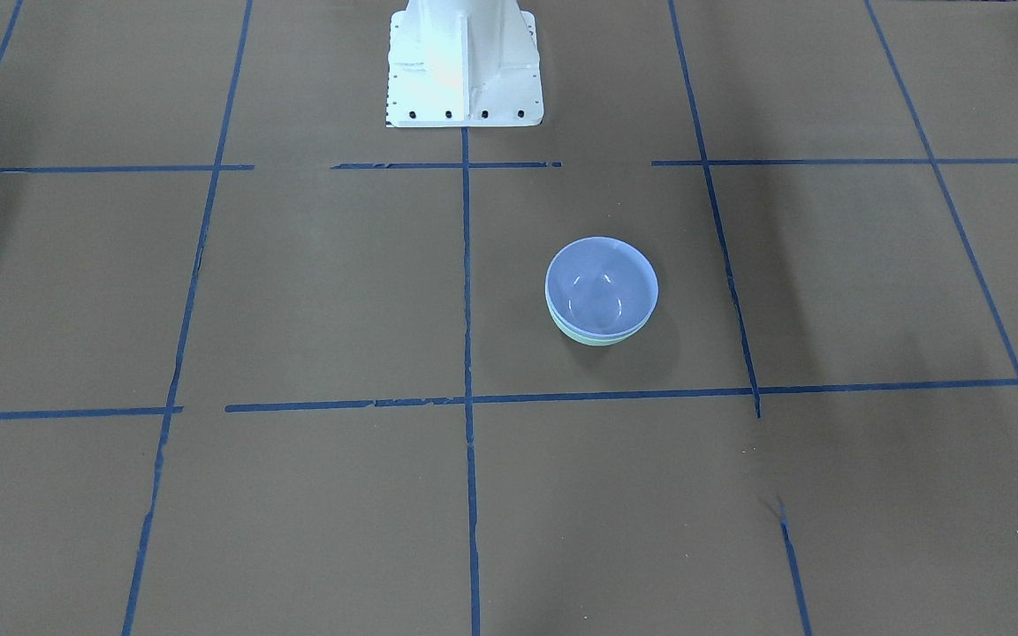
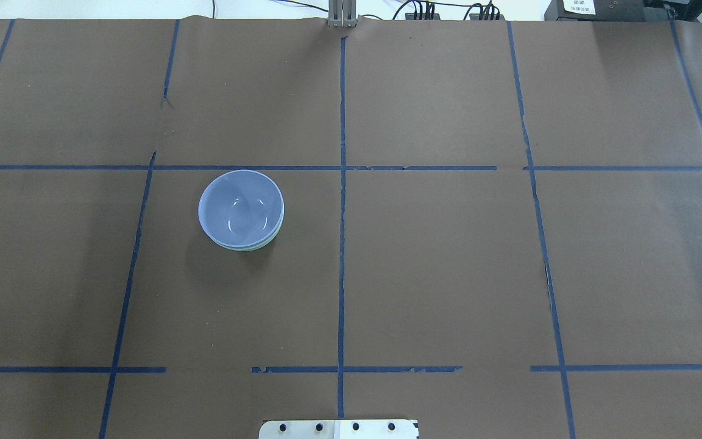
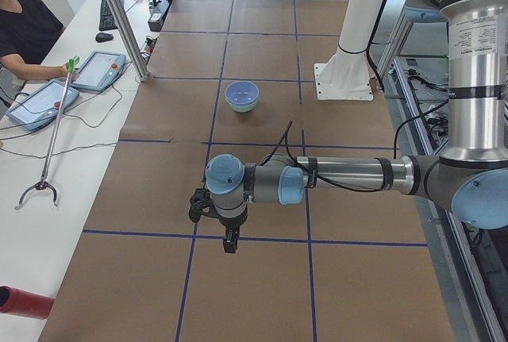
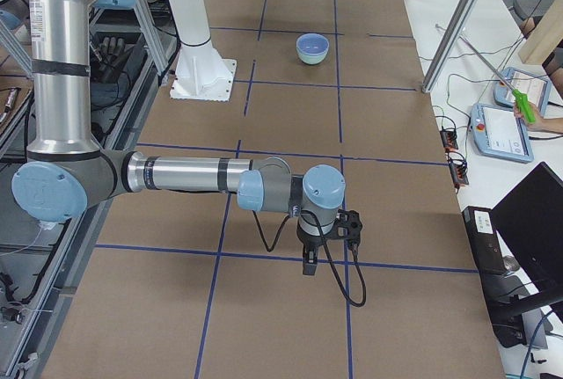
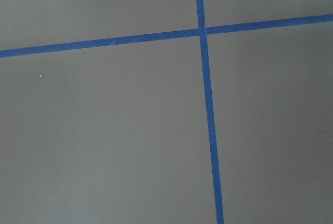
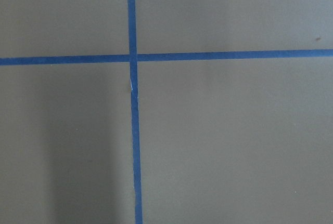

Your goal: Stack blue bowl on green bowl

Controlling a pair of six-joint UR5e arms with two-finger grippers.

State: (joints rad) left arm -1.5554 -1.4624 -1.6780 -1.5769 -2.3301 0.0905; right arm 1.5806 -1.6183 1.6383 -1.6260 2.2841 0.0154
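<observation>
Since the blue bowl point(image 2: 240, 207) nests inside the green bowl point(image 1: 597, 339), 9 o'clock overhead, stacking seems done; whether the left gripper point(image 3: 229, 240) or right gripper point(image 4: 310, 264) is open, I cannot tell.

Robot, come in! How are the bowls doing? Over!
Left gripper, right gripper away from bowls, jaws unclear. Blue bowl nested in green bowl. Nothing in the way.

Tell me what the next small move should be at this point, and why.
Probably none; I would judge the task finished and stop here. The blue bowl already sits nested upright in the green bowl, of which only a sliver of rim shows beneath it. The left gripper and the right gripper hang far from the bowls, touching neither.
</observation>
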